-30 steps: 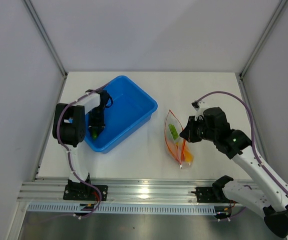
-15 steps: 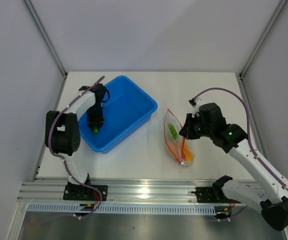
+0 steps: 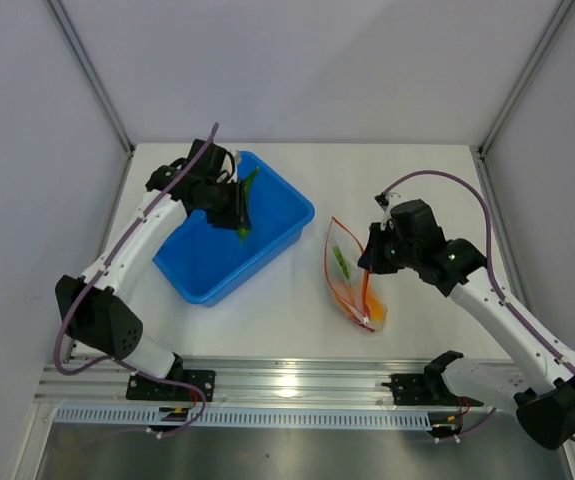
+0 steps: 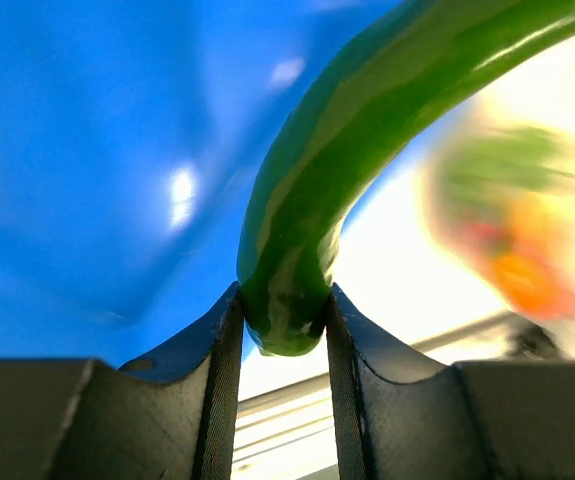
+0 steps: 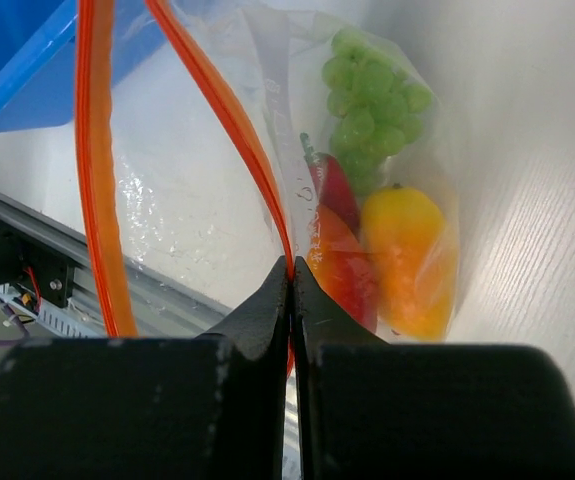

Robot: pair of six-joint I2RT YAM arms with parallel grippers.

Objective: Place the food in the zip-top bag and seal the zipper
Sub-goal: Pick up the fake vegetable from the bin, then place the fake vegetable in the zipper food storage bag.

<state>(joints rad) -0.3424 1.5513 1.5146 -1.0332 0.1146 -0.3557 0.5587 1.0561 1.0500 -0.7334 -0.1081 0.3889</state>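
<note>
The left end effector (image 4: 283, 325) is clamped on one long green toy pepper (image 4: 367, 130) above the single blue plastic tray (image 3: 207, 270). The right end effector (image 5: 290, 290) pinches the thin red-orange zipper strip (image 5: 217, 110) of one clear crinkly plastic bag (image 5: 197, 200) on the white desk (image 3: 297, 320). Four pieces lie inside: bumpy green cluster (image 5: 372, 100), red chili (image 5: 335, 195), red-orange oval fruit (image 5: 342, 265), yellow-orange piece (image 5: 412, 260).

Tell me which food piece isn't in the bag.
The green pepper: it is clamped in the left gripper over the blue tray. The other pieces all lie inside the zip-top bag.
</note>
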